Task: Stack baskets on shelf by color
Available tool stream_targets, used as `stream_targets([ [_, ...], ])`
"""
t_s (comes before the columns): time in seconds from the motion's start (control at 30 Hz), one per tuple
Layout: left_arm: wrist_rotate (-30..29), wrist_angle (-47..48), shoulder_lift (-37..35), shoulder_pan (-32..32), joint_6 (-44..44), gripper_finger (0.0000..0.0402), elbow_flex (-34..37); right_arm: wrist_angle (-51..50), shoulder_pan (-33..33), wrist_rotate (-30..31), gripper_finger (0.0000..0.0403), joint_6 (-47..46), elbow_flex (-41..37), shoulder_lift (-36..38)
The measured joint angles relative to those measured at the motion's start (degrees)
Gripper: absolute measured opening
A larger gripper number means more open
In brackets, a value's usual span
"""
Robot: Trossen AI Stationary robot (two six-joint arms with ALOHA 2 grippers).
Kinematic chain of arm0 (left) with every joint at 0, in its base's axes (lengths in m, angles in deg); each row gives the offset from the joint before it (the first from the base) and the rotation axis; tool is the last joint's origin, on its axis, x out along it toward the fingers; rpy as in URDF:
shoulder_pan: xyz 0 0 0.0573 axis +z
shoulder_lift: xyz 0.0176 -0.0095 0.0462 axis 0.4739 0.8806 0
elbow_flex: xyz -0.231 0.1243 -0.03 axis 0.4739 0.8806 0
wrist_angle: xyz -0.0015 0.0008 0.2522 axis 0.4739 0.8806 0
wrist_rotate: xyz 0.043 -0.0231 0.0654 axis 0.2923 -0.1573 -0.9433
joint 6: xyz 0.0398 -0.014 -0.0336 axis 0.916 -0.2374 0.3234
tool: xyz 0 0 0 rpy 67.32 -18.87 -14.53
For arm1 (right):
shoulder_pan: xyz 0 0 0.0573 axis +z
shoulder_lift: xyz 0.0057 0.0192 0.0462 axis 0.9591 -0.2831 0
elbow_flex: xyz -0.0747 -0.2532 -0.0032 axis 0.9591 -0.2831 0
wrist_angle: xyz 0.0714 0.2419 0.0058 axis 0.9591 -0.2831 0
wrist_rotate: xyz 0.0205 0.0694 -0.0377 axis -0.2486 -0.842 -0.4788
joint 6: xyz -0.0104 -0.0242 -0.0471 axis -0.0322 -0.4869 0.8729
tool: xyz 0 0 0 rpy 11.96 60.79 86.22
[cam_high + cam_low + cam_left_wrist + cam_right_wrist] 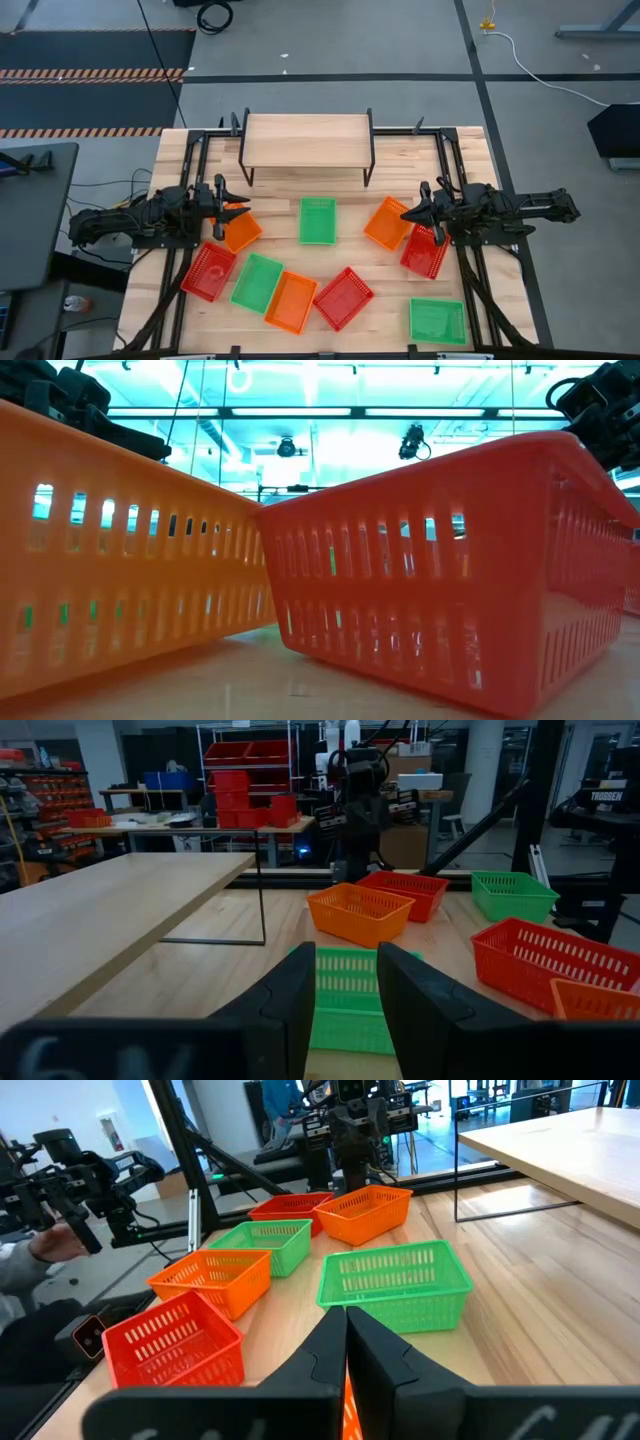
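Observation:
The light-wood shelf (308, 138) stands at the table's far middle with nothing on it. Nine baskets lie on the tabletop in a loose arc: orange (240, 232), (388, 224), (291, 302); green (318, 220), (257, 281), (437, 321); red (209, 270), (343, 297), (424, 252). My left gripper (238, 207) (346, 960) is open above the far edge of the left orange basket, touching nothing. My right gripper (407, 214) (347, 1315) is shut on nothing, above the right orange basket (360, 912). My right gripper holds nothing between its two fingers. An orange sliver shows in the narrow gap. The fingers slant down from the right side. The basket is not lifted.
A red basket (424, 252) lies right under the right arm, beside the right orange one. In the low view an orange basket (120, 550) and a red basket (450, 570) fill the picture at the near edge. Black frame rails (195, 160) flank the shelf.

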Motion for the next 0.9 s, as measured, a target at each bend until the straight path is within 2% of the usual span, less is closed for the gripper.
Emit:
stream_targets([
  [0.57,0.0,-0.2,0.0,0.0,-0.4,0.0117,0.0,0.0,0.0,0.0,0.0018,0.0,0.0,0.0],
  [0.77,0.2,-5.6,0.0,0.0,-6.7,0.0117,0.0,0.2,0.0,0.0,0.0018,0.0,0.0,0.0],
  [0.9,0.6,-6.8,0.0,0.0,-14.3,0.0117,0.0,0.5,0.0,0.0,0.0018,0.0,0.0,0.0],
])
